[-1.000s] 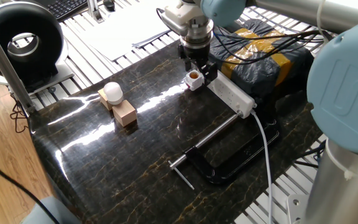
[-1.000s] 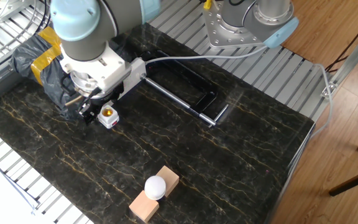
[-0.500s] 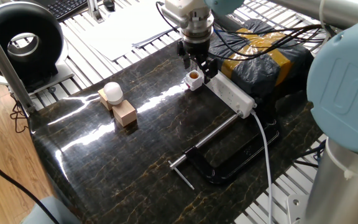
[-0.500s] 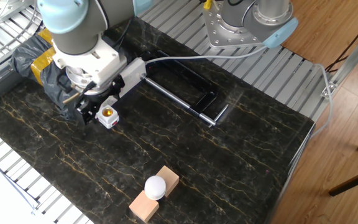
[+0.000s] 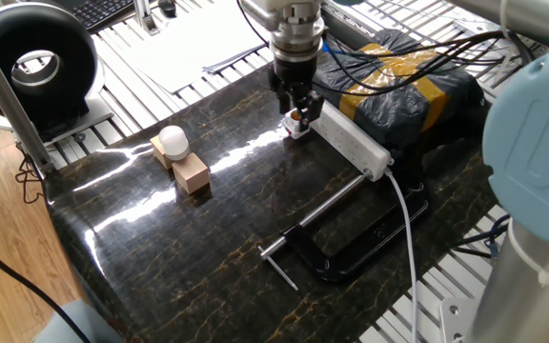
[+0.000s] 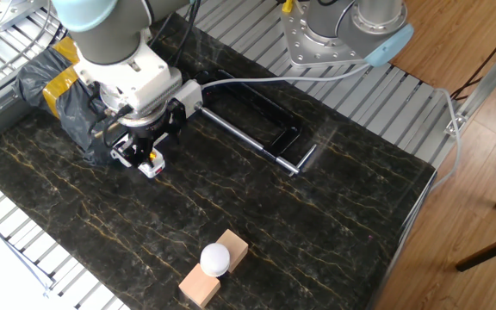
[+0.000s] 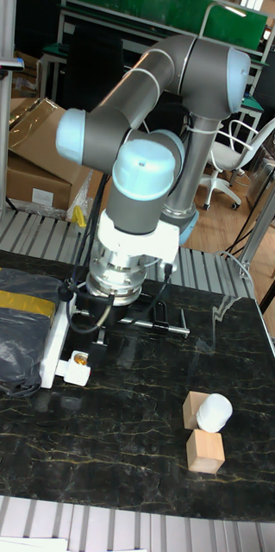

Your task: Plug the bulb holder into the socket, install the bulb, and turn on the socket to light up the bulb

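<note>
While my arm reaches down over the far end of the dark marbled worktop [image 5: 208, 248] in one fixed view, my gripper [image 5: 295, 103] hangs right above the bulb holder [image 5: 298, 122], which sits at the far end of the socket [image 5: 351, 143]; the fingers hide most of the little white cube, and from here I cannot tell whether they are pressing on it or standing apart from it. The bulb [image 5: 172, 141] rests across two wooden blocks [image 5: 193, 173] well away toward the left edge of the worktop, and a black clamp [image 5: 336, 243] lies nearer the front, beside the white cable [image 5: 408, 224]. In the other fixed view my gripper [image 6: 147, 153] comes down over the bulb holder [image 6: 151, 164], whose orange opening peeks between the dark fingers [image 6: 133, 146]; the fingers are above it, so I am not grasping it. The socket [image 6: 188, 93] runs off behind my wrist toward the clamp [image 6: 261, 129], and the bulb [image 6: 215, 257] sits on the blocks [image 6: 203, 282] at the near edge. In the tall fixed view the bulb holder [image 7: 77, 367] shows its copper opening at the near end of the socket [image 7: 53, 345], just below and left of my wrist, and the bulb [image 7: 213, 411] lies tilted on the blocks [image 7: 206, 450], well apart to the right.
</note>
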Controlling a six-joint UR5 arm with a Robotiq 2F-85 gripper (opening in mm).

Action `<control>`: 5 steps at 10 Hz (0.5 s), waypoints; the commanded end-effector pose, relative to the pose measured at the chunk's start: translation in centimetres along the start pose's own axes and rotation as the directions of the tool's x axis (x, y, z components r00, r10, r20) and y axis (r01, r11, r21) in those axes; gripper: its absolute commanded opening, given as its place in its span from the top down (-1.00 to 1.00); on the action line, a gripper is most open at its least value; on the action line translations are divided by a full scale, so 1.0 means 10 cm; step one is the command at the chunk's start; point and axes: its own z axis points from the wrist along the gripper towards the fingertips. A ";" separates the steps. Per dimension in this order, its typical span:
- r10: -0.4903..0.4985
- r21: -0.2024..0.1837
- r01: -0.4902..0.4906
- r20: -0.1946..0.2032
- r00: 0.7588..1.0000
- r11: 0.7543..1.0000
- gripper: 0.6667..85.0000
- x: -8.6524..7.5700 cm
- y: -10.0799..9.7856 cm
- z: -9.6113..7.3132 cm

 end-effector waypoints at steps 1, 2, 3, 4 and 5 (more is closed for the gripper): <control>0.195 -0.010 -0.195 0.015 0.981 0.981 0.99 -0.03 0.06 -0.06; 0.199 -0.032 -0.198 0.035 0.979 0.980 0.99 -0.09 0.11 -0.07; 0.183 -0.026 -0.182 0.065 0.981 0.983 0.99 -0.16 0.08 -0.07; 0.145 0.017 -0.147 0.080 0.986 0.989 0.99 -0.18 -0.03 -0.07; 0.131 0.031 -0.136 0.114 0.985 0.990 0.99 -0.26 -0.08 -0.08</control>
